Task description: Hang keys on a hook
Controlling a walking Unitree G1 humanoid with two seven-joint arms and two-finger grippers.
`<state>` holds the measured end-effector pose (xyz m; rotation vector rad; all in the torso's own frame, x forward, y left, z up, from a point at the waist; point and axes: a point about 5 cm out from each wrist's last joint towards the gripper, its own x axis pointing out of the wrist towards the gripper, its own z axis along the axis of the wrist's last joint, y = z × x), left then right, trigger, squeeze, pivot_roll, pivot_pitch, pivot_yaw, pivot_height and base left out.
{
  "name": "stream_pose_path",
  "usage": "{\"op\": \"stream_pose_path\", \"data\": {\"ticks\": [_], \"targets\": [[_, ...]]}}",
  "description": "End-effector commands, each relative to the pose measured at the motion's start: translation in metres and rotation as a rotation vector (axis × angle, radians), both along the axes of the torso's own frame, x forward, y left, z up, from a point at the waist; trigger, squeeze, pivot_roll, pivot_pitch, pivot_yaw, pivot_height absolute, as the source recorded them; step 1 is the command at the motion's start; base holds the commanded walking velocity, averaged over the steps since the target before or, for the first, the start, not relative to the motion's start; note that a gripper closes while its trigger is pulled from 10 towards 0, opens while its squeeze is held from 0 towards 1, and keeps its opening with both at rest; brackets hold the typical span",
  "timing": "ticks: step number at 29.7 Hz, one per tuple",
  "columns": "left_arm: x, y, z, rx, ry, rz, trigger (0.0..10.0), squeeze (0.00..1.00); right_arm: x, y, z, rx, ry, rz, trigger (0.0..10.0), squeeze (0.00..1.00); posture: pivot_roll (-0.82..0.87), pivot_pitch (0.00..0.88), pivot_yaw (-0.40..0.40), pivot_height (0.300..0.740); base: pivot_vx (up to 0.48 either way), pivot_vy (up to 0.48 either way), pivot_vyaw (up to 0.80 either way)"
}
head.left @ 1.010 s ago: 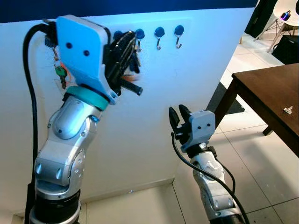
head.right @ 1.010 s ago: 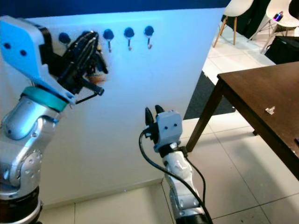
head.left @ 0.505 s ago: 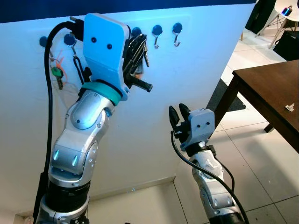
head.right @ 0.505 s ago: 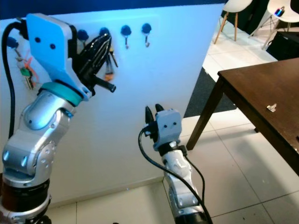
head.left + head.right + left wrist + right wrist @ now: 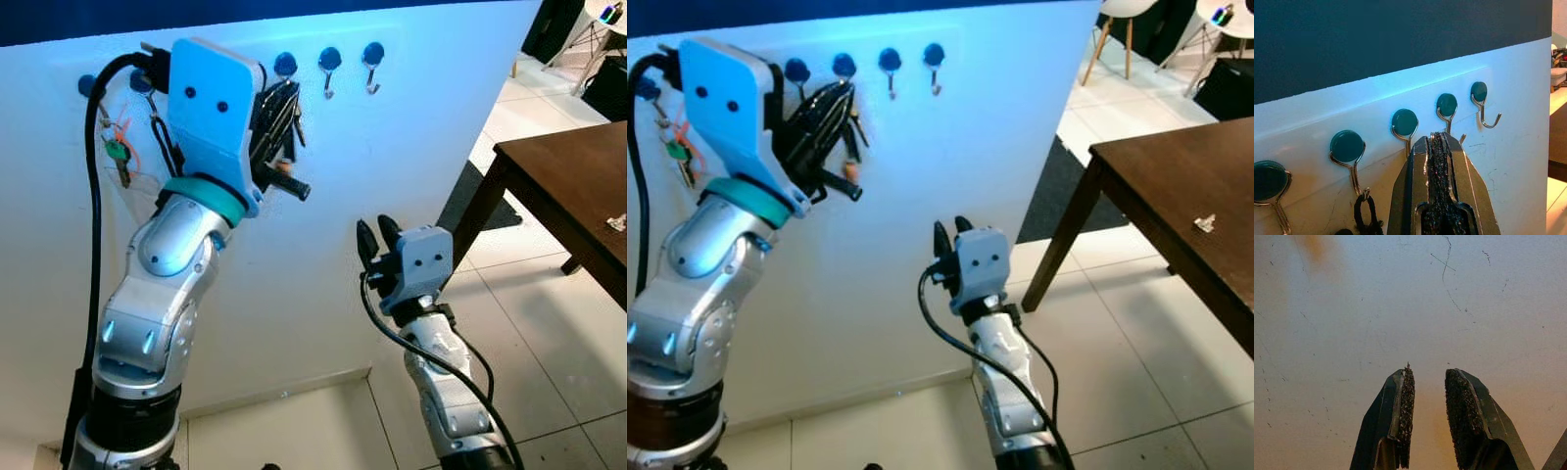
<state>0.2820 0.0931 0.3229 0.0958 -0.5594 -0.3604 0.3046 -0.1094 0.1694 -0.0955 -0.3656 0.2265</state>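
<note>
White wall [image 5: 343, 196], hook row [image 5: 1446, 105]; left end effector [image 5: 1440, 139] pressed together, right end effector [image 5: 1427, 377] apart.

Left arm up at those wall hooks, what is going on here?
The left gripper is raised against the white wall, just below the row of blue-capped hooks, with its fingers pressed together and a bunch of keys dangling at them. Another set of keys with a green tag hangs from a hook further to the robot's left. The right gripper waits lower down, open, facing the bare wall.
</note>
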Motion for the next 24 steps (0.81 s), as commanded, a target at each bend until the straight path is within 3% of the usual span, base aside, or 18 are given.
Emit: {"op": "stream_pose_path", "data": {"ticks": [1,24], "targets": [[0.001,-0.002,-0.003,0.010,0.015,-0.001,10.0,0.00,-0.002,0.001,-0.001,0.008,0.009,-0.002,10.0,0.00,-0.03,0.086,0.125,0.740,0.000,0.000,0.00],[0.012,-0.010,-0.001,0.002,0.036,-0.007,10.0,0.00,-0.001,0.002,0.000,0.014,0.012,-0.009,10.0,0.00,-0.02,0.090,0.127,0.740,0.000,0.000,0.00]]}}
